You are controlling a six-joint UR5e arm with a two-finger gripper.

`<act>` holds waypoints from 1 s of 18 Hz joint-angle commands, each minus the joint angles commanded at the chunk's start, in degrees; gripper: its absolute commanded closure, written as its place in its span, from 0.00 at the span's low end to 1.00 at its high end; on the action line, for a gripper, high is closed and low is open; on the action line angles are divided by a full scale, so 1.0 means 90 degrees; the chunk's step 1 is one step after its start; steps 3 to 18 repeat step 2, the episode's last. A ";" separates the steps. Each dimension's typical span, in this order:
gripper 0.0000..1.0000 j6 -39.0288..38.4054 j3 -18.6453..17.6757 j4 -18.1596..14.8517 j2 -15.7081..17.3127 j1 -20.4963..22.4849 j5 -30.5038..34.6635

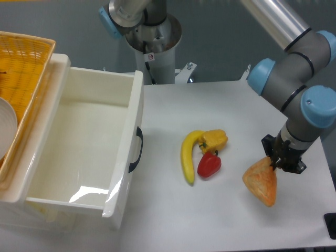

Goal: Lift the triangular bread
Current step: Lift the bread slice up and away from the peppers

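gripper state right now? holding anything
gripper: closed on the top corner of the triangular bread, which hangs below it.
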 joint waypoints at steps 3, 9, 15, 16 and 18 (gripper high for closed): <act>0.95 0.0010 0.0000 0.0000 0.0010 0.0000 0.0011; 0.95 0.0010 0.0000 0.0000 0.0010 0.0000 0.0011; 0.95 0.0010 0.0000 0.0000 0.0010 0.0000 0.0011; 0.95 0.0010 0.0000 0.0000 0.0010 0.0000 0.0011; 0.95 0.0010 0.0000 0.0000 0.0010 0.0000 0.0011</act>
